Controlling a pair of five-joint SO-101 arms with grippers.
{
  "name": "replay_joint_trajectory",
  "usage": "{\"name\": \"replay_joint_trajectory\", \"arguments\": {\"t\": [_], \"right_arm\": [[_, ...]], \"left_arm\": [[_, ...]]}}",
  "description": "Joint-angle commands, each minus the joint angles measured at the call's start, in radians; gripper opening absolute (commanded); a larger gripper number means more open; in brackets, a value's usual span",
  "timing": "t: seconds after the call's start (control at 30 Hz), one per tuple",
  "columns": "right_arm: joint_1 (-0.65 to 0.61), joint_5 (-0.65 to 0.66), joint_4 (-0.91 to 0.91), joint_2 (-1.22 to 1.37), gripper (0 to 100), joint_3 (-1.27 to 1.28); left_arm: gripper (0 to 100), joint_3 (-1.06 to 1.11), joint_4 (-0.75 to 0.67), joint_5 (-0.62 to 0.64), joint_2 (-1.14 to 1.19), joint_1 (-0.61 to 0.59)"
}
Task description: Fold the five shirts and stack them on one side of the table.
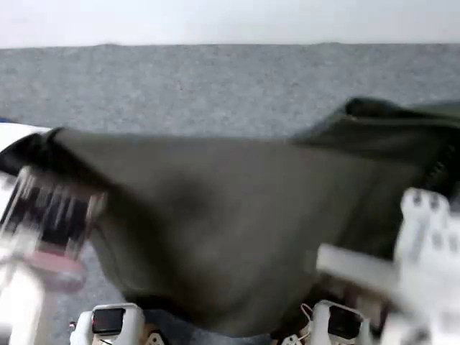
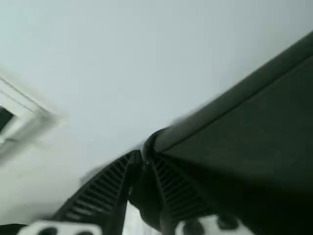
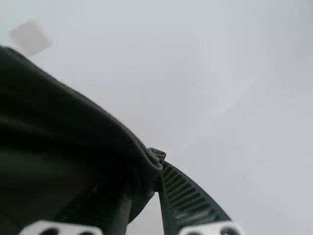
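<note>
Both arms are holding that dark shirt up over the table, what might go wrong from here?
1. The left gripper pinches only a thin edge of the shirt, so the cloth may slip out.
2. The right gripper holds a bunched fold, so the shirt may land crooked.
3. The sagging lower edge hangs near the arm bases and may snag.

It looked like an indoor robotics test bench: a table [image 1: 215, 86] covered in grey felt stood against a plain white wall [image 1: 215, 21], with arm bases [image 1: 108, 325] mounted along its near edge.
</note>
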Motion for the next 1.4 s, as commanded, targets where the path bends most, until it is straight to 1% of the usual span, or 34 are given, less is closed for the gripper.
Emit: {"name": "replay_joint_trajectory", "arguments": {"t": [0.0,0.07,0.13,0.23,0.3,0.4,0.53,0.77,0.9,1.03,1.17,1.27,1.37], "right_arm": [[-0.074,0.031,0.001,0.079,1.0,0.143],[-0.119,0.061,-0.010,0.099,1.0,0.232],[-0.148,0.054,-0.077,0.117,1.0,0.330],[-0.160,0.052,-0.266,0.145,1.0,0.493],[-0.162,0.052,-0.417,0.166,1.0,0.601],[-0.162,0.054,-0.622,0.209,1.0,0.727],[-0.162,0.054,-0.820,0.294,1.0,0.798],[-0.179,0.060,-1.136,0.506,1.0,0.799],[-0.202,0.118,-1.251,0.634,1.0,0.761],[-0.206,0.124,-1.279,0.762,1.0,0.671],[-0.205,0.124,-1.271,0.860,1.0,0.588],[-0.206,0.124,-1.265,0.880,1.0,0.589],[-0.206,0.124,-1.182,0.869,1.0,0.591]], "left_arm": [[0,0.280,-0.213,-0.014,-0.002,-0.005],[0,0.427,-0.365,-0.012,-0.002,-0.005],[0,0.562,-0.529,-0.012,0.000,-0.005],[0,0.740,-0.764,-0.014,0.002,-0.005],[0,0.823,-0.895,-0.035,0.017,-0.003],[0,0.855,-1.026,-0.063,0.106,-0.005],[0,0.791,-1.125,-0.063,0.288,-0.020],[0,0.490,-1.148,-0.061,0.652,-0.015],[0,0.315,-1.143,-0.061,0.845,-0.014],[0,0.197,-1.112,-0.061,0.971,-0.014],[0,0.130,-0.985,-0.061,1.017,-0.003],[0,0.130,-0.901,-0.061,1.022,0.002],[0,0.130,-0.818,-0.061,1.023,0.003]]}}
